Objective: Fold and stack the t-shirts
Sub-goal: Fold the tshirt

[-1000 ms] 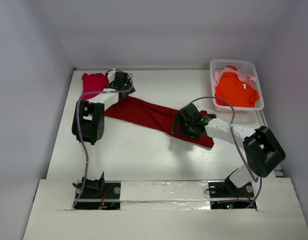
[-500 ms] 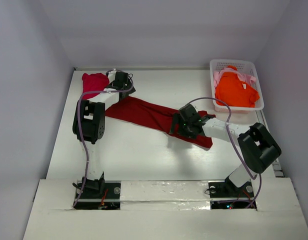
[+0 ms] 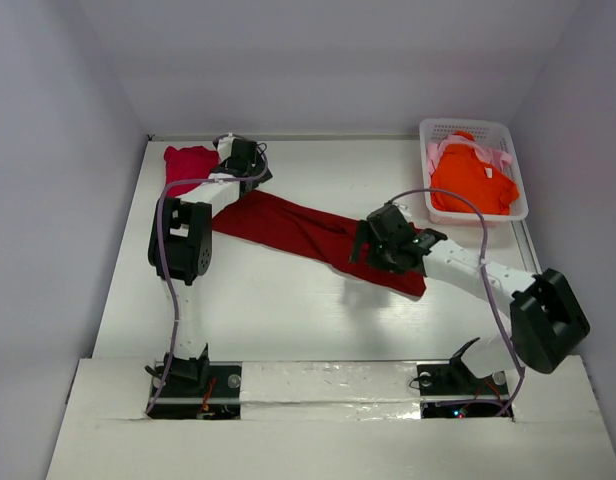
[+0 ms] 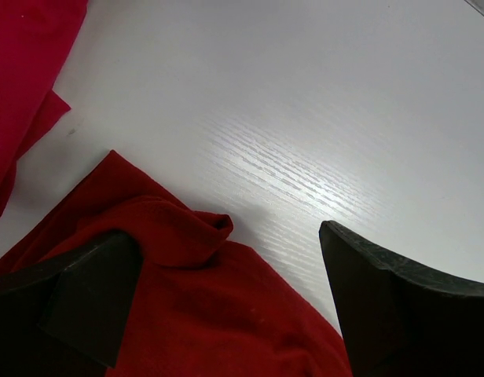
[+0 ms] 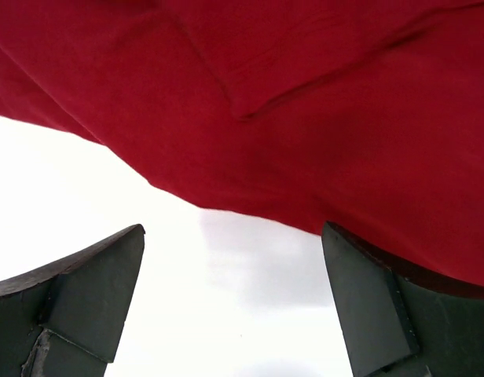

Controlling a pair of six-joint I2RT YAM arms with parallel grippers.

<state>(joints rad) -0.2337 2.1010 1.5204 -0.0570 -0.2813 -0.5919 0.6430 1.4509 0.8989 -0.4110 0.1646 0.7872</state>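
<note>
Nearest me, bare desk (image 3: 268,310) runs up to the red shirt (image 3: 288,228), which lies flat as a long band. Its long axis goes on a slant, one end pointing to the near right and the other to the far left. The right claw (image 3: 362,250) hangs over the band's near edge, close to its near-right end. It is spread wide with nothing in it. From its own camera, white desk shows between the fingers (image 5: 85,290) and the red cloth fills the view beyond them. Farther back, the left claw (image 3: 243,160) sits over the shirt's far-left end, also spread wide and gripping nothing. A small rumpled fold of red cloth lies between its fingers (image 4: 383,298), though I cannot tell whether they touch the cloth. Just beside that end, in the far left corner, the crimson shirt (image 3: 188,162) lies folded. Across at the far right stands the basket (image 3: 466,124), close to the band. In it the orange shirt (image 3: 473,178) is heaped, with the pink shirt (image 3: 438,150) showing round its far edge.
</note>
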